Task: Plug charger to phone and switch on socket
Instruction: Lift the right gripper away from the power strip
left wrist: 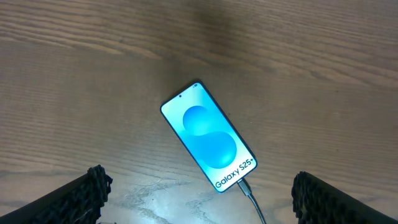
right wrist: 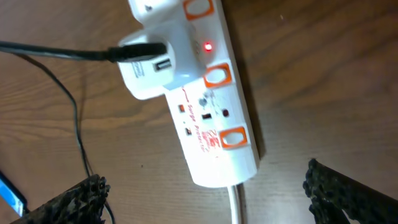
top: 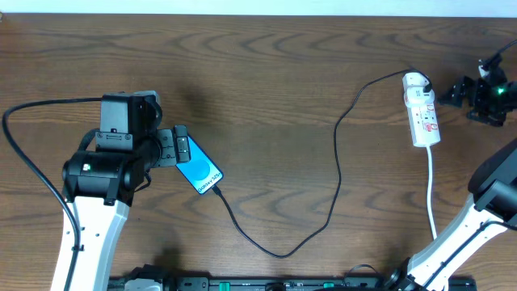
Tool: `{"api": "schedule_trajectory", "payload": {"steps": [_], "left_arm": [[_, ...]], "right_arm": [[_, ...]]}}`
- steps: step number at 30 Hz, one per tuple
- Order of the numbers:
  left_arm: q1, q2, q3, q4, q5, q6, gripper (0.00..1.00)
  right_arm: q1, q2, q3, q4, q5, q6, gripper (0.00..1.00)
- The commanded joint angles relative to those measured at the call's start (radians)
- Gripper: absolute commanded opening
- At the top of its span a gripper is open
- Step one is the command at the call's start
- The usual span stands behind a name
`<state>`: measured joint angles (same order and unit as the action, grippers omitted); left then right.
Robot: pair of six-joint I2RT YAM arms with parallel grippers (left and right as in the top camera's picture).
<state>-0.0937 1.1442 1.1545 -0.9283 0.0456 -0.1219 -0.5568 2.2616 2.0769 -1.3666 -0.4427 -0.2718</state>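
Black, light and limp, the charger (top: 339, 162) trails over the bench (top: 266, 73) from the socket (top: 422, 109) by the right edge to the slick, slide-prone phone (top: 198, 168) toward the left edge, probably best pinched at its stiff tip, while the left claw (left wrist: 202, 190) and right claw (right wrist: 205, 190) gape empty.

Robot lab or test station, by the look. Bare dark wood-grain table (top: 266, 73) fills the frame. Two white-and-black robot arms, left arm (top: 93, 218) and right arm (top: 464, 230), enter at the bottom edge, with a black rail (top: 283, 284) between them. Pale strip (top: 258, 6) along the top edge; can't tell what it is.
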Motion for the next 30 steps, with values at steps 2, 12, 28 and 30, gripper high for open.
{"api": "schedule_trajectory", "payload": {"steps": [2,12,28,30], "left_arm": [[-0.003,0.000,0.016,-0.002,-0.013,0.016,0.96],[-0.003,0.000,0.016,-0.002,-0.013,0.016,0.96],[-0.003,0.000,0.016,-0.002,-0.013,0.016,0.96],[-0.003,0.000,0.016,-0.002,-0.013,0.016,0.96]], "right_arm": [[0.011,-0.091,0.019,-0.023,0.027,0.029,0.99],[0.021,-0.259,0.019,-0.112,0.056,0.032,0.99],[0.042,-0.408,0.018,-0.184,0.056,0.032,0.99],[0.042,-0.408,0.018,-0.182,0.056,0.032,0.99]]}}
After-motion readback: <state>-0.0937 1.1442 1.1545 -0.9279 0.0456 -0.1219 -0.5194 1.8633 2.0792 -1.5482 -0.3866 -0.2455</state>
